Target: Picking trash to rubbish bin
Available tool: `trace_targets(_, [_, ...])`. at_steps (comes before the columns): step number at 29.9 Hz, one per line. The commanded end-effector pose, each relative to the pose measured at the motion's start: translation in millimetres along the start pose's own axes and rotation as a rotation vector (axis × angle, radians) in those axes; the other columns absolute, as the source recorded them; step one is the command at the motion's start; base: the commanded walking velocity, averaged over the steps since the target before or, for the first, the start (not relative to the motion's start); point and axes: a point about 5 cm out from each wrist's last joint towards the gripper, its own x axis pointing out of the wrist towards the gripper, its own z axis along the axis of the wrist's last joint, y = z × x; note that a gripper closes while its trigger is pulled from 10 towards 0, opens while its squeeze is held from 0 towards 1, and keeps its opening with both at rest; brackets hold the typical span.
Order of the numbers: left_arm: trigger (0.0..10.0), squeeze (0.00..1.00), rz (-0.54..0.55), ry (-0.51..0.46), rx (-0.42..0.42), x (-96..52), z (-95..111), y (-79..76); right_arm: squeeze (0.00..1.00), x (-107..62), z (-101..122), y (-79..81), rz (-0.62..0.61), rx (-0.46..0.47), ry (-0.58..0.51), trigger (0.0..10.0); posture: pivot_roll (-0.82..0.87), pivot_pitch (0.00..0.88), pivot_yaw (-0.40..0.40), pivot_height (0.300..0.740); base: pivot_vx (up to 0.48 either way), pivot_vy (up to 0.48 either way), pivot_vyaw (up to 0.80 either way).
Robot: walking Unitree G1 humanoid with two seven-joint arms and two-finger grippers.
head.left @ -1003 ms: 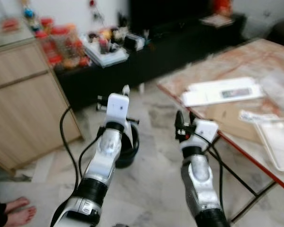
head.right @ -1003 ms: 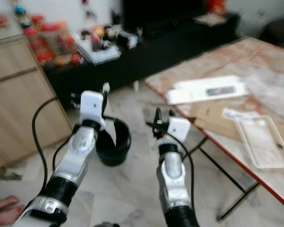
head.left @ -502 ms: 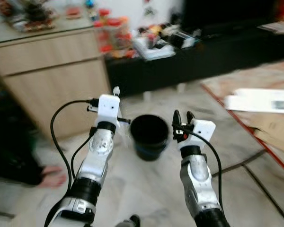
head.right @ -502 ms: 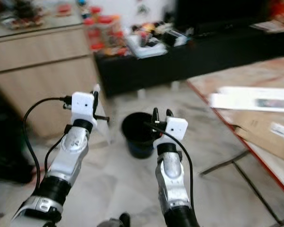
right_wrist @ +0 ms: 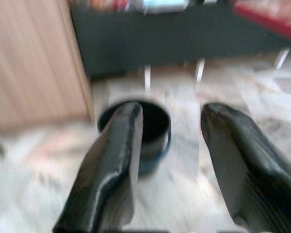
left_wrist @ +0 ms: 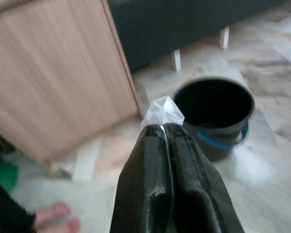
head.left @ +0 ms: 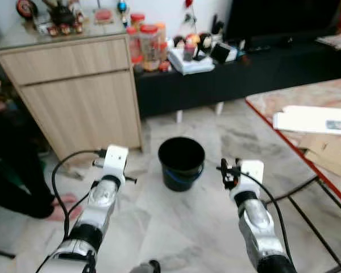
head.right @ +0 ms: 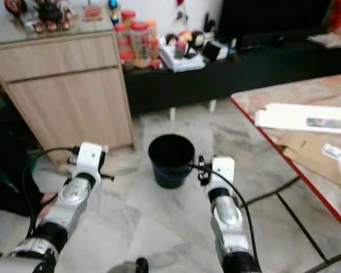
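Clear plastic scrap (left_wrist: 163,110) pinched in left tool (left_wrist: 163,127); right tool (right_wrist: 170,112) spread (one black bin (head.left: 181,162) between).

Marble floor (head.left: 176,222), wooden cabinet (head.left: 79,96)

Readable text: I am finding none.
Papers on the table (head.left: 315,119): I am seeing print, too small to read.
Jars on the cabinet (head.left: 149,42): labels are blurring out.
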Motion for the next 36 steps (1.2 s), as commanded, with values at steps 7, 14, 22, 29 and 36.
trace_targets(7, [10.0,0.0,-0.004,0.18,0.0,-16.5,-43,8.2,0.0,-16.1,-43,-12.4,-0.01,-0.016,0.217,10.0,0.13,0.078,-0.013,0.74,0.31,0.0,0.0])
trace_targets(14, [10.0,0.0,-0.029,0.295,0.034,-27.8,-66,7.7,0.0,-43.1,-81,-24.7,-0.057,0.012,0.399,10.0,0.12,0.076,-0.017,0.74,0.316,0.0,0.0])
trace_targets(22, [10.0,0.0,-0.109,0.389,0.197,-44.0,-90,3.2,0.0,-58.5,-100,-28.6,-0.072,0.01,0.521,10.0,0.13,0.077,-0.017,0.74,0.305,0.0,0.0])
trace_targets(29, [10.0,0.0,-0.08,0.493,0.174,-63.2,-114,3.3,0.0,-50.9,-94,-22.1,-0.064,0.037,0.489,10.0,0.13,0.079,-0.015,0.74,0.297,0.0,0.0])
trace_targets(36, [10.0,0.0,-0.037,0.508,0.13,-66.1,-117,3.5,0.0,-53.8,-99,-7.0,-0.041,0.063,0.506,10.0,0.14,0.082,-0.012,0.74,0.297,0.0,0.0])
